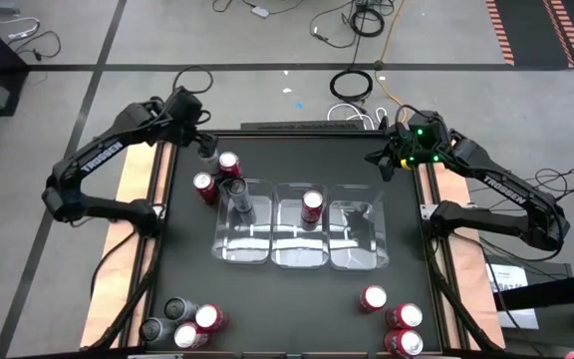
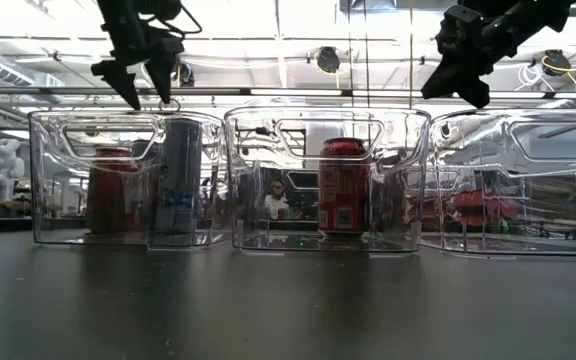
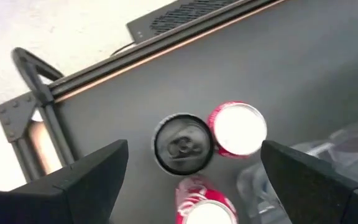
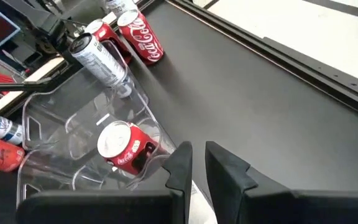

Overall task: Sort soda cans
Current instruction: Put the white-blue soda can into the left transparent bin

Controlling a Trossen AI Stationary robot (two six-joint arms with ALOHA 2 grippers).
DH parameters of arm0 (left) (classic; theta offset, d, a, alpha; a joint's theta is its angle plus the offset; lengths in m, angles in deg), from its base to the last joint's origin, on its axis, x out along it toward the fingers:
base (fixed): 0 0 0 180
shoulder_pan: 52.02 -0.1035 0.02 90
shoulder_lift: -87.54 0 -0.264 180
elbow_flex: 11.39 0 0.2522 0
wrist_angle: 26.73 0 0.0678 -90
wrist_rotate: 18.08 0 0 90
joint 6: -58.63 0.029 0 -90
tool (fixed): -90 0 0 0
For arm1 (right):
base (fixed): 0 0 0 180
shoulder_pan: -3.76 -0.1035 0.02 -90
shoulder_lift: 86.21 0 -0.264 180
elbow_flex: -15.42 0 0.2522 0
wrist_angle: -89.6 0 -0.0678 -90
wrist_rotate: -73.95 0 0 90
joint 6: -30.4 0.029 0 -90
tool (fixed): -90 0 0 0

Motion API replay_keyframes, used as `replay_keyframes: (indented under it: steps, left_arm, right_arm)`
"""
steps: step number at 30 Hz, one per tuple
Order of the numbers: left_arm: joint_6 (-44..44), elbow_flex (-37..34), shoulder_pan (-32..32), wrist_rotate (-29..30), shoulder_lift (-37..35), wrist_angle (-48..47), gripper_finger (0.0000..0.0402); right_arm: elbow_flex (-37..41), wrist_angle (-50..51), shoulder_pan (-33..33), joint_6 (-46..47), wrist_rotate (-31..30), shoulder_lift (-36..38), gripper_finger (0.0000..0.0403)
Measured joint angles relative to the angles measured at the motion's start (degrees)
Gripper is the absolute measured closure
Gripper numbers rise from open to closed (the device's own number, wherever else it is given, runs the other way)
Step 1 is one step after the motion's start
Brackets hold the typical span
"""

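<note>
Three clear trays [image 1: 300,261] stand side by side mid-table. The left one holds an upright grey soda can [image 1: 239,197], the middle one a red can [image 1: 312,204]. At the far left, a grey can [image 3: 182,143] and two red cans [image 3: 238,127] stand on the mat. My left gripper [image 3: 194,149] hangs open above that grey can, its fingers on either side and clear of it. My right gripper [image 1: 387,160] hovers shut over the table's far right corner, holding nothing.
Several cans [image 1: 182,324], grey and red, stand upright at the near left corner, and three red cans [image 1: 397,319] at the near right. The right tray [image 1: 359,234] holds nothing. Bare mat [image 1: 297,309] lies between the trays and the near edge.
</note>
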Motion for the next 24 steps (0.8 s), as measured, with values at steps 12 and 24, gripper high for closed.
replay_keyframes:
  steps: [12,24]
  left_arm:
    - [-1.96,0.02,0.00,1.83,6.21,0.13,0.0026]
    - [-2.16,0.04,-0.22,0.62,10.35,-0.06,0.0026]
  right_arm:
    - [0.00,0.02,-0.01,0.92,0.00,0.00,0.0367]
    - [0.00,0.04,0.01,0.90,0.02,0.00,0.0367]
